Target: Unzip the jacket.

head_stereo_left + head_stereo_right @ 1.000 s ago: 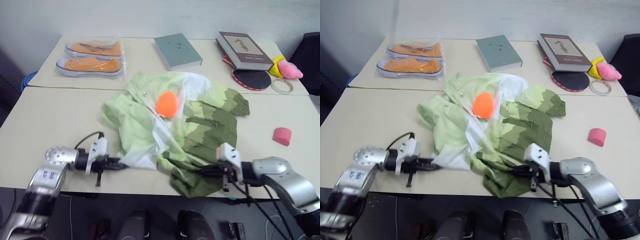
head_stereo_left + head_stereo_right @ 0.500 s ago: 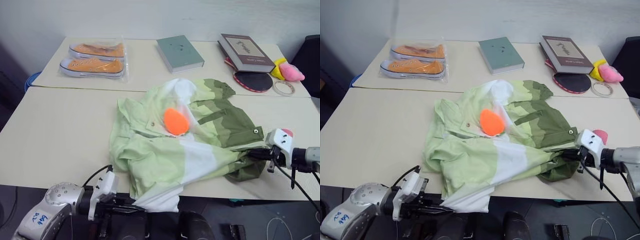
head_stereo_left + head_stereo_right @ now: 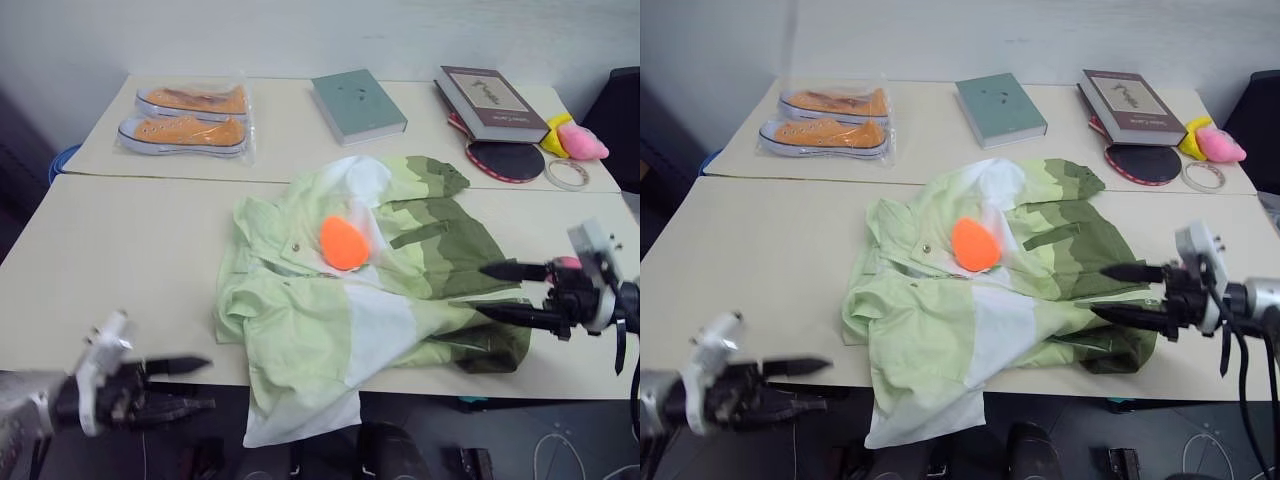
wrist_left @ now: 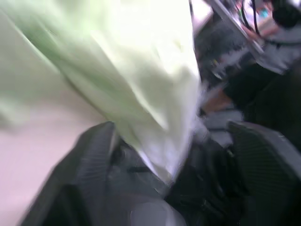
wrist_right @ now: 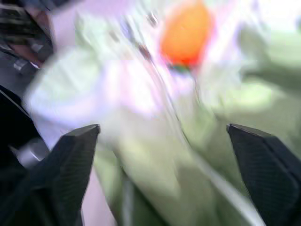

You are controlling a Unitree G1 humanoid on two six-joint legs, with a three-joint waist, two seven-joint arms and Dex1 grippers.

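Grippers, two, left (image 3: pixel 185 385) and right (image 3: pixel 495 292), jaws spread wide and empty, flank one jacket (image 3: pixel 350 300).

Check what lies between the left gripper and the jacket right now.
Nothing: in the left eye view the open left gripper hangs off the table's front edge, a bare gap separating it from the jacket.

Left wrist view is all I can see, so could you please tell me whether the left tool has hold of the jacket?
Observer: No, the left tool is open and apart from the jacket, just off the near edge of the table.
Operator: Where does the jacket lie?
Observer: It is spread on the table, and its white hem hangs over the near edge.
Operator: And the right tool?
Observer: The right tool is open and points at the jacket's olive side, gripping nothing.
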